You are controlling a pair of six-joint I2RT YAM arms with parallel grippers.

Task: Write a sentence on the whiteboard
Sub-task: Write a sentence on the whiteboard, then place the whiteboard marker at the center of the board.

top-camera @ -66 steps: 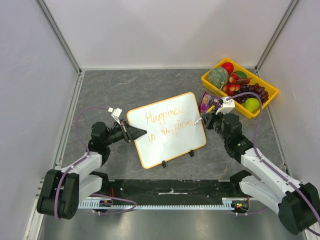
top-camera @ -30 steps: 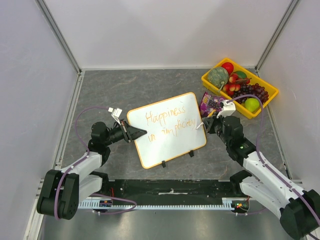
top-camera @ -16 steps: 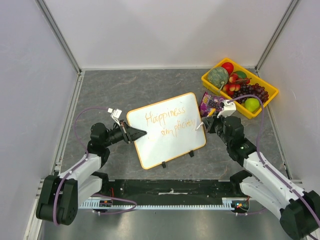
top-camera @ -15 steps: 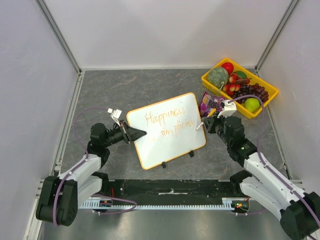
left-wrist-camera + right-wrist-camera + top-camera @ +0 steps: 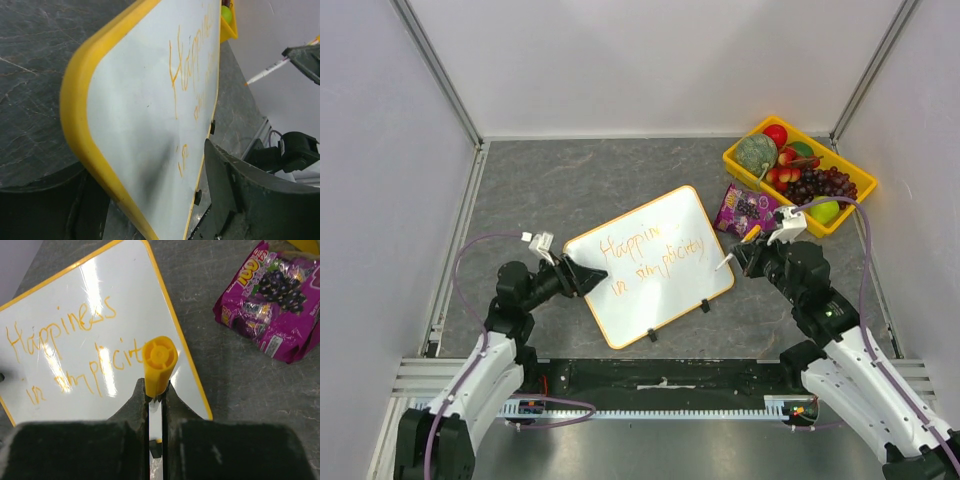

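My left gripper [image 5: 582,277] opens at one edge of the board [image 5: 655,255] — my right gripper [image 5: 156,392] pinches a marker [image 5: 159,360] at the opposite edge.

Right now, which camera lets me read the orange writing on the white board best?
The right wrist view. The orange handwritten sentence lies big and face-on there, though the yellow-capped marker pen hides its end. The top external view shows it small and partly washed out. The left wrist view sees it sharply slanted, unreadable.
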